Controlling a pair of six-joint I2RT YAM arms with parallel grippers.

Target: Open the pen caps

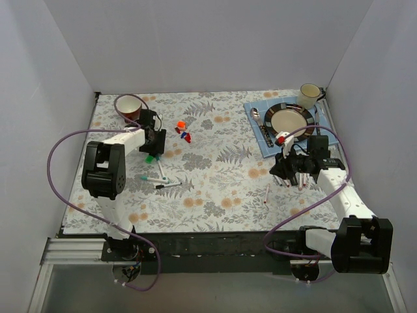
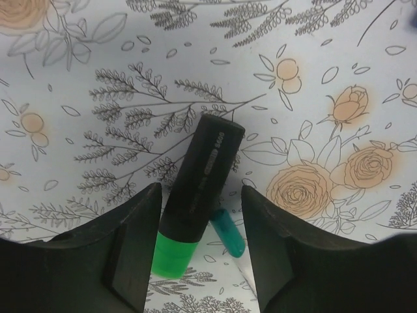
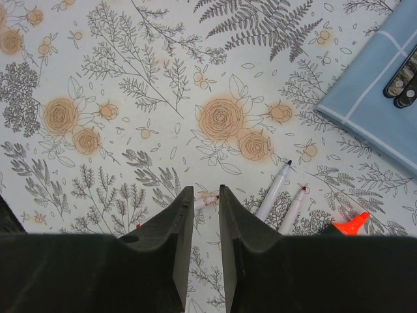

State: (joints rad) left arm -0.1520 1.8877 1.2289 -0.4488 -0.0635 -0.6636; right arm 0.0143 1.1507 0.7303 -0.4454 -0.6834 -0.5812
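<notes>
A thick black-barrelled pen (image 2: 202,169) with a green pen cap (image 2: 173,255) lies on the floral cloth between the fingers of my left gripper (image 2: 202,193). The left finger is close against the barrel. A gap shows at the right finger, where the teal end of a thin pen (image 2: 228,231) lies. My right gripper (image 3: 205,190) hovers over the cloth, jaws a narrow slit apart and holding nothing. A red-tipped pen (image 3: 207,201) lies just past its tips. Two uncapped white pens (image 3: 273,189) lie to its right, beside the orange tip of a black marker. Loose red, orange and blue caps (image 1: 183,130) lie mid-table.
Two thin pens (image 1: 159,180) lie near the left arm and one (image 1: 266,194) sits at the right front. A brown mug (image 1: 129,107) stands at the back left. A blue placemat (image 1: 255,140) at the back right holds a plate (image 1: 290,119), cutlery (image 3: 401,88) and a cream cup (image 1: 309,96).
</notes>
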